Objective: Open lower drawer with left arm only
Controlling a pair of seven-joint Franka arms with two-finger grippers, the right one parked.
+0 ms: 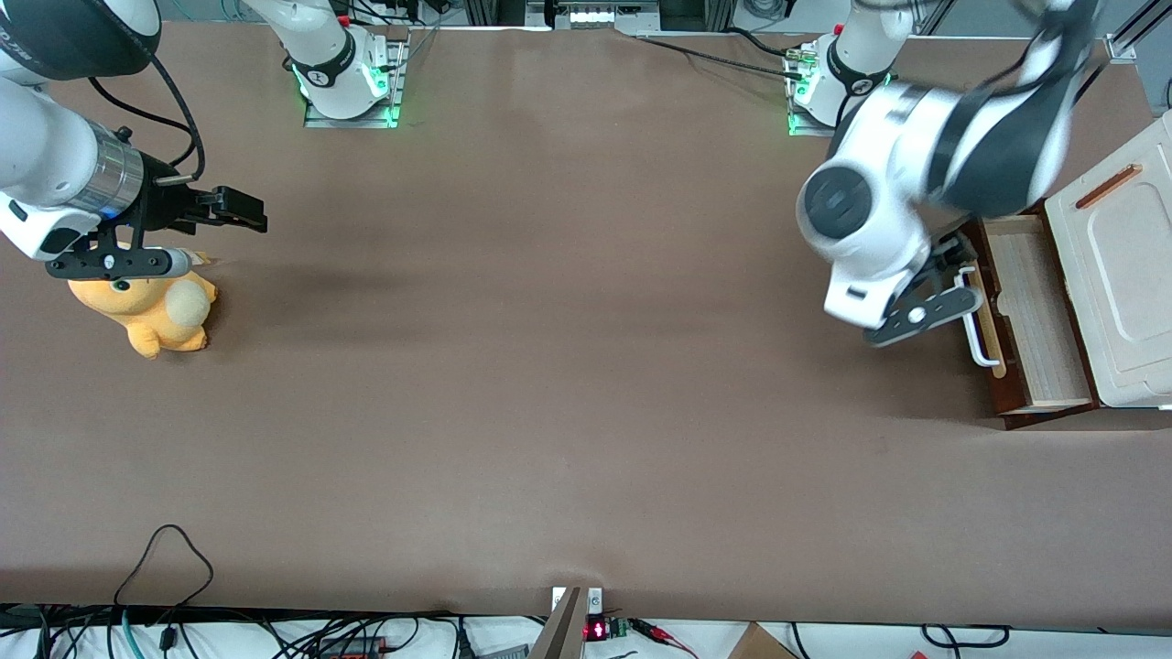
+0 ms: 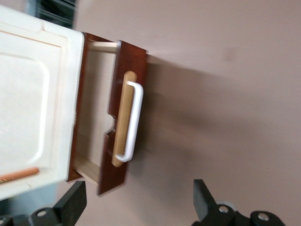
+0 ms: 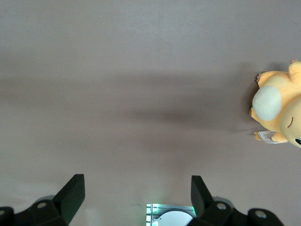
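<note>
In the front view, cables are trailing along the bottom edge of the frame, nearest the camera, below the brown table (image 1: 568,384), which is filling almost the whole picture. Farther up, at the right edge of the frame, the lower drawer (image 1: 1030,307) is standing pulled out from under the cream-white cabinet (image 1: 1122,275), showing its light wood inside and its white bar handle (image 1: 978,322) on the dark brown front. At the left edge, at much the same depth, an orange plush toy (image 1: 151,311) is lying toward the parked arm's end of the table.

The left arm (image 1: 925,174) is leaning over the drawer front from the upper right of the frame, and its gripper (image 1: 943,284) is hanging just beside the handle, in front of the drawer. In the left wrist view the fingers (image 2: 73,202) are standing wide apart with nothing between them. A copper-coloured strip handle (image 1: 1108,186) is showing on the cabinet panel.

At the top of the front view, the two arm bases are glowing green.
</note>
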